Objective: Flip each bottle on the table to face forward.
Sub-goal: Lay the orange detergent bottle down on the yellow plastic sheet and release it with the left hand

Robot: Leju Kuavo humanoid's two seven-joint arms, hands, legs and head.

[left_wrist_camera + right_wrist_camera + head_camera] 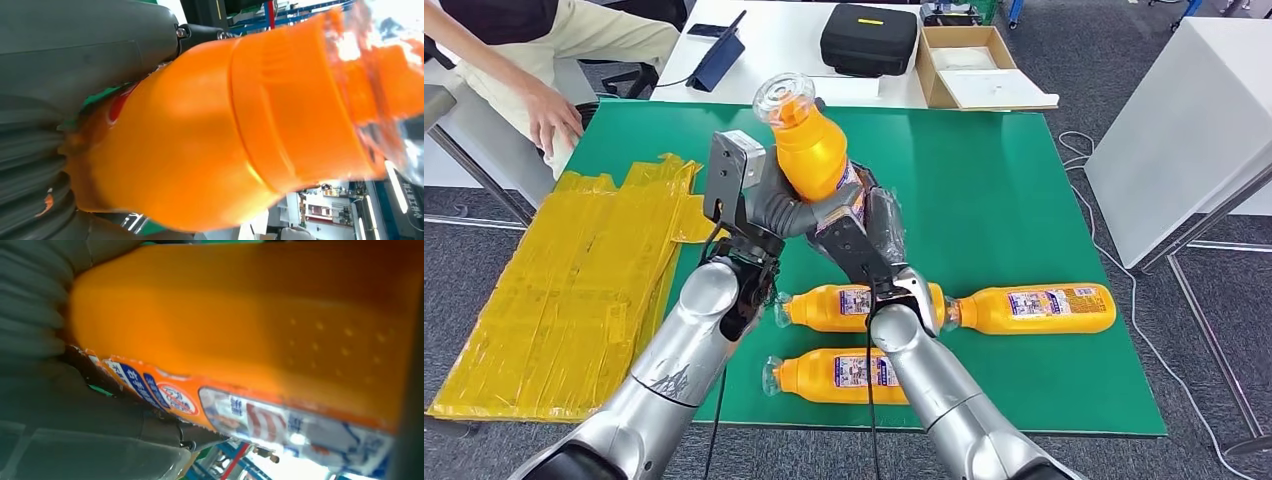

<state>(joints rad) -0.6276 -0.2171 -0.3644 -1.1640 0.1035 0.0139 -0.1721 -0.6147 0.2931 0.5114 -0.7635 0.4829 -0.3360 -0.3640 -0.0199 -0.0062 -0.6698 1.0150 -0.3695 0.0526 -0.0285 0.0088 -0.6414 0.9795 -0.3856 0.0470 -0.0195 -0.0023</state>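
Four orange bottles show on the green table [1024, 180]: three lie on their sides near the front edge, and one raised bottle [809, 150] stands tilted above the table's middle, its clear cap end pointing up and far-left, label low on its body. The left hand [774, 205] stands open around its upper part from the left; the right hand [869, 225] appears to clasp the base from the right, though its fingers are largely hidden.
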